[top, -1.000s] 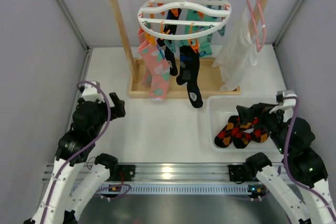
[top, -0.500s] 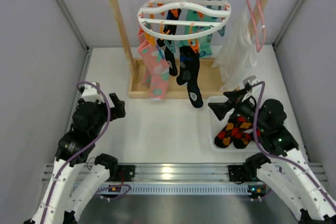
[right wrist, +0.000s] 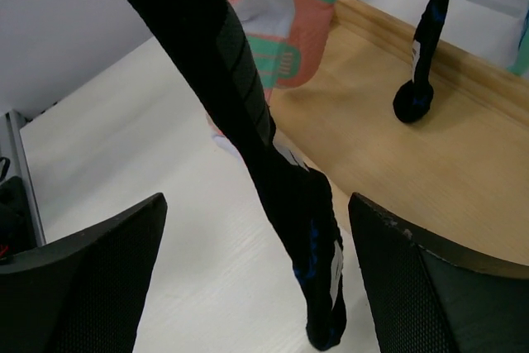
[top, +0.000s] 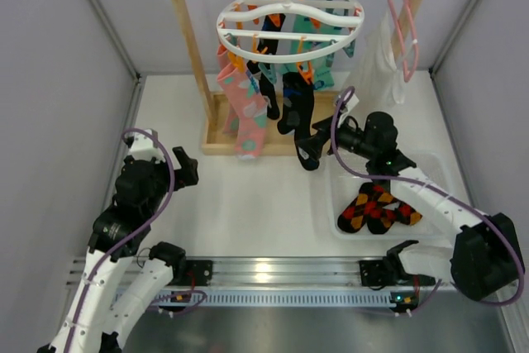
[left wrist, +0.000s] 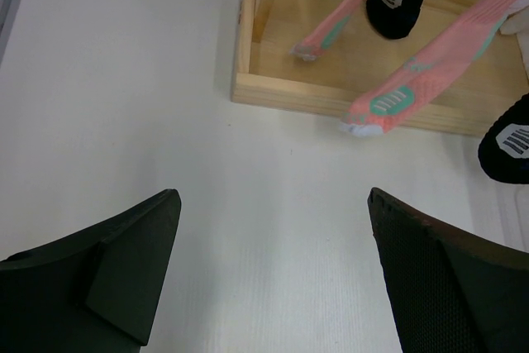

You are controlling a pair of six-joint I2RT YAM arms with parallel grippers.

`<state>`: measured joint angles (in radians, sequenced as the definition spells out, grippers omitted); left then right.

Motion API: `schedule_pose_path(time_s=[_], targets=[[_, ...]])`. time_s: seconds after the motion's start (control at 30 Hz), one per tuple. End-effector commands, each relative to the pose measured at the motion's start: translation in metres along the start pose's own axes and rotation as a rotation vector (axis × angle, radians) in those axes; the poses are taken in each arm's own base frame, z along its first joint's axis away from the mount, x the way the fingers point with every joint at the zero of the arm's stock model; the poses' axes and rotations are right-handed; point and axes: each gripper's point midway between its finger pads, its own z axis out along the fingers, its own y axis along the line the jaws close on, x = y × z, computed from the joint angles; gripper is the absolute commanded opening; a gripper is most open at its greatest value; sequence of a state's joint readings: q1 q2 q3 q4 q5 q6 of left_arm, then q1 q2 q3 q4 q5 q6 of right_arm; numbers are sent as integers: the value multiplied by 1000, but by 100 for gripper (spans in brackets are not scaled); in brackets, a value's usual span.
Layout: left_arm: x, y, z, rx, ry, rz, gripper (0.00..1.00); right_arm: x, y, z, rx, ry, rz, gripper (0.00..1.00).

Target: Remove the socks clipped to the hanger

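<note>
The round white hanger hangs by its hook from the rail, with several socks clipped under it: pink ones, a long black one and teal ones. My right gripper is open at the black sock's foot. In the right wrist view that black sock hangs between the wide fingers of the right gripper and touches neither. My left gripper stands open over bare table at the left. The left wrist view has the left gripper short of the pink toes.
A wooden rail frame with a tray-like base carries the hanger. A white garment hangs on a pink wire hanger at the right. A white basket near the right arm holds orange-and-black argyle socks.
My right arm has swung from over the basket, left and toward the frame, bringing its open fingers round the black sock's foot. The left arm has not moved.
</note>
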<state>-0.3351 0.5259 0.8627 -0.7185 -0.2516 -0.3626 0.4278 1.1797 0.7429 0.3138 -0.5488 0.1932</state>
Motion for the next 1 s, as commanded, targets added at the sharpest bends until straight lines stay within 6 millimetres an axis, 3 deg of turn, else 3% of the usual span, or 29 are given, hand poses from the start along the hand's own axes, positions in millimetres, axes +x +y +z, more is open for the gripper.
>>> schedule_pose_path(time_s=[0.0, 0.1, 0.23, 0.27, 0.4, 0.43, 0.53, 0.57, 0.63, 0.67, 0.8, 0.9, 0.97], targets=[[-9, -4, 3, 9, -41, -30, 99, -44, 21, 19, -100, -124, -154, 86], [-10, -4, 2, 7, -45, -47, 99, -39, 20, 29, -101, -132, -164, 75], [-22, 2, -3, -31, -91, -86, 99, -27, 26, 35, -122, -131, -157, 39], [-25, 1, -6, -22, -100, -87, 99, -27, 28, 35, -120, -138, -160, 36], [-35, -18, -14, 73, -99, -83, 98, -19, 37, 33, -110, -138, -149, 9], [-47, -26, -20, 107, -114, -92, 99, -19, 36, 33, -77, -149, -138, 3], [-65, -45, -24, 177, -110, -123, 98, -11, 41, 31, -36, -149, -109, 0], [-86, -54, -35, 216, -146, -135, 98, -6, 42, 31, -29, -141, -100, 0], [-99, -66, -31, 239, -130, -133, 98, -3, 47, 31, -15, -140, -70, 0], [-118, -74, -38, 267, -156, -140, 98, -1, 49, 30, -11, -140, -60, 0], [-141, -102, -16, 316, -101, -119, 98, 0, 56, 29, 35, -156, -26, 0], [-161, -108, -15, 281, -146, -96, 98, 4, 58, 32, 92, -155, -36, 0], [-163, -120, -12, 226, -167, -59, 99, 9, 55, 37, 126, -134, -30, 0]])
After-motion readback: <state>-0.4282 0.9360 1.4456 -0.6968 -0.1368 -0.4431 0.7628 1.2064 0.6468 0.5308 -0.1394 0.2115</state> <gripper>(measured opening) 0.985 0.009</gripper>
